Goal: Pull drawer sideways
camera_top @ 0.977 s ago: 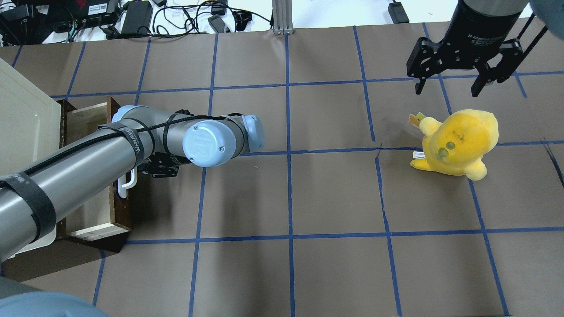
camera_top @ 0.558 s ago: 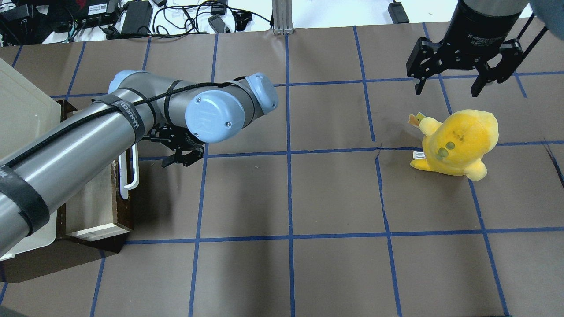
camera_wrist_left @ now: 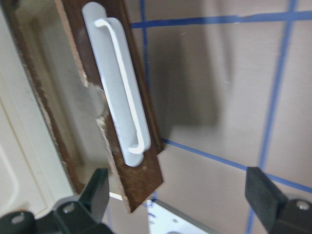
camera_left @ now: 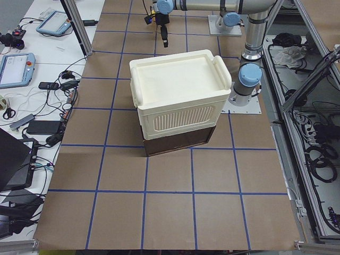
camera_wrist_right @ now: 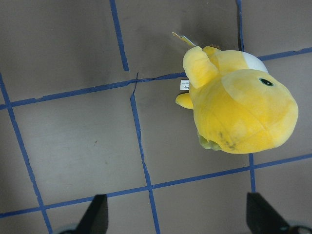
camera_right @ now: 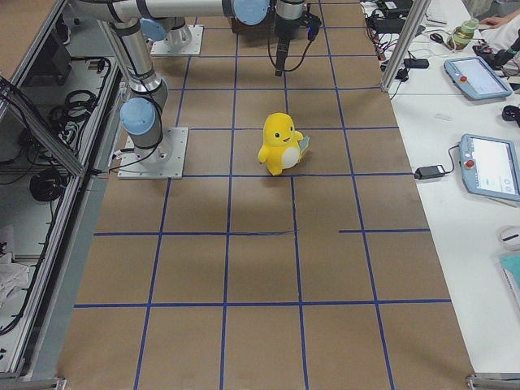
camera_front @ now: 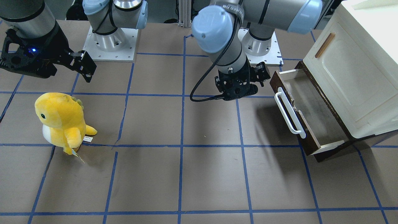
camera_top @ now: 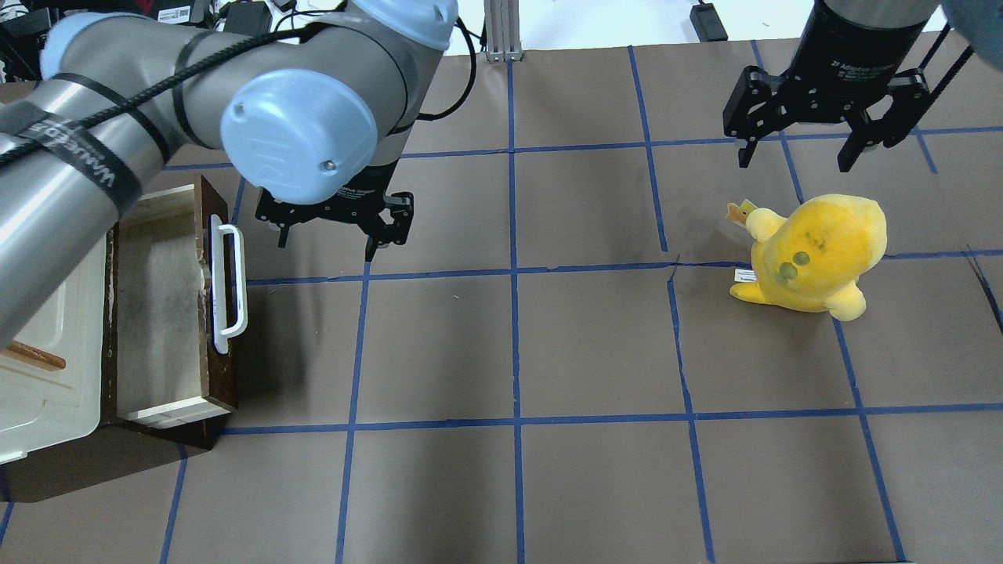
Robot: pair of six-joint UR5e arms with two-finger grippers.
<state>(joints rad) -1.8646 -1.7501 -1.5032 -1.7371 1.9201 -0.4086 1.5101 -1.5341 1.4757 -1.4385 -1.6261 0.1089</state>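
The drawer [camera_top: 219,372] has a dark brown front and a long white bar handle [camera_top: 229,286]. It stands pulled out from under the cream-white cabinet [camera_top: 47,313], with its pale inside showing. It also shows in the front view [camera_front: 306,140]. My left gripper [camera_top: 325,244] is open and empty. It hangs above the table just right of the drawer's far end, apart from the handle. The left wrist view shows the handle [camera_wrist_left: 119,97] between and beyond the spread fingers [camera_wrist_left: 97,190]. My right gripper [camera_top: 794,160] is open and empty at the far right.
A yellow plush toy [camera_top: 815,251] stands on the brown paper below my right gripper and also shows in the right wrist view [camera_wrist_right: 239,107]. The cabinet door carries a small wooden handle [camera_front: 325,45]. Cables and power bricks [camera_top: 243,31] lie beyond the far table edge.
My left gripper has moved away from the white handle, up and toward the far right, and now points down, open. The drawer and my right arm have not moved.
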